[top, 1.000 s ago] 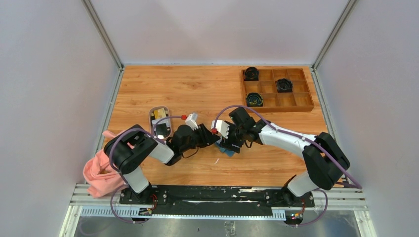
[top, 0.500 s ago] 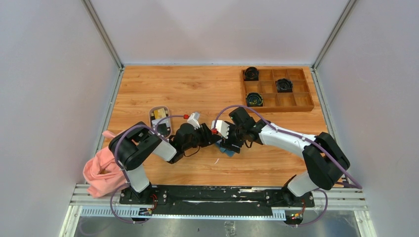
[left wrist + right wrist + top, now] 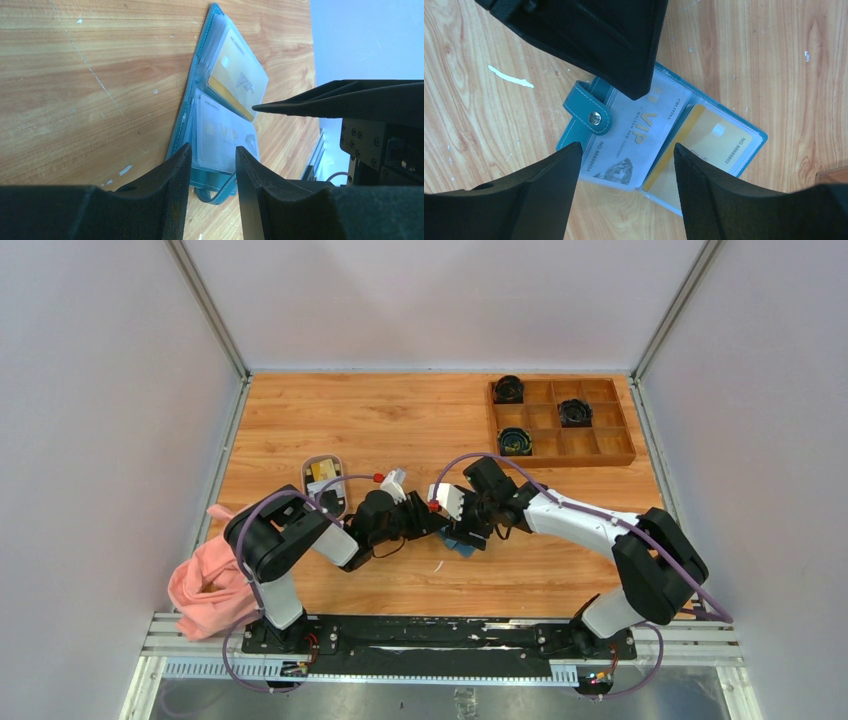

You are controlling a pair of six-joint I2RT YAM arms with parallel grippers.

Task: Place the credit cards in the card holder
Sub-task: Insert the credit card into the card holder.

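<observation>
An orange-brown wooden table point(image 3: 400, 420), scuffed and flecked with small white marks, fills the middle of the top view. Plain pale grey walls with metal corner posts close it in on three sides. A metal rail along the bottom edge carries both arm bases. A wooden compartment tray point(image 3: 560, 460) sits at the table's upper right and a pink cloth point(image 3: 200, 585) hangs off its lower left edge. Left of centre, a small oval dish point(image 3: 306, 475) holds a yellowish card point(image 3: 321, 472).

The card holder point(image 3: 463, 546) lies open and flat at the centre of the table, under both grippers. Its clear pockets hold a yellow card point(image 3: 709, 145) and a pale card point(image 3: 634, 140) printed "VIP". Each card carries a line starting "NO" followed by a run of eights; the finer print is too small to read.

The left gripper point(image 3: 213, 149) has its fingers a little apart with nothing between them. The right gripper point(image 3: 624, 149) is spread wide above the holder, also empty.
</observation>
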